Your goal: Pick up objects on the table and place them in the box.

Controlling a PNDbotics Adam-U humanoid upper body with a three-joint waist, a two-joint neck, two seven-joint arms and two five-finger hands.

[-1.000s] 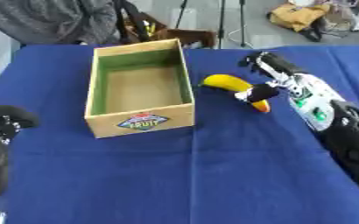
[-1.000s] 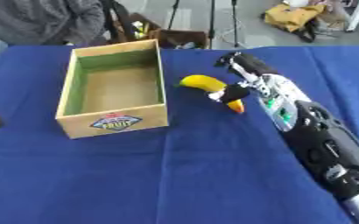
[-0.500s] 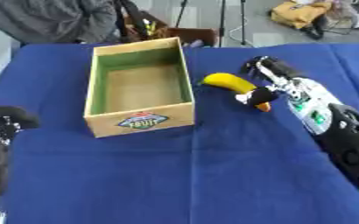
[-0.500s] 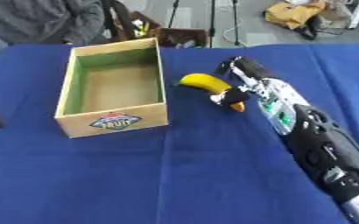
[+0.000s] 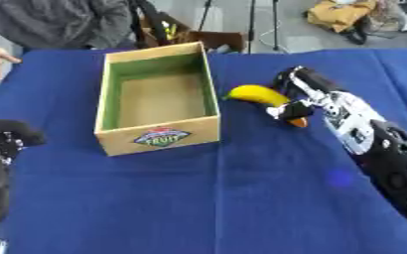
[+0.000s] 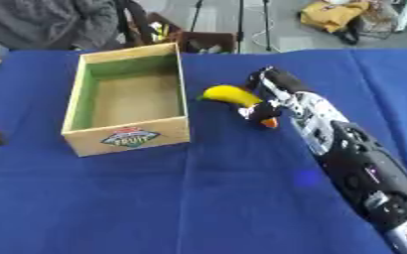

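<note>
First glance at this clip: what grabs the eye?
The yellow banana lying on the blue table just right of the wooden box, with the robot's right hand curled around its near end. The box, left of centre, has nothing in it. The left hand sits idle at the left edge.

1. My table (image 5: 241,198) wears a deep blue cloth, matt, with soft creases.
2. The box (image 5: 159,139) looks like pale bare wood; its inner walls are painted matt green, and a printed label sits on the front.
3. The banana (image 5: 255,94) has smooth yellow skin with a slight sheen.
4. My right hand (image 5: 304,96) is black and silver, apparently hard plastic and metal.
</note>
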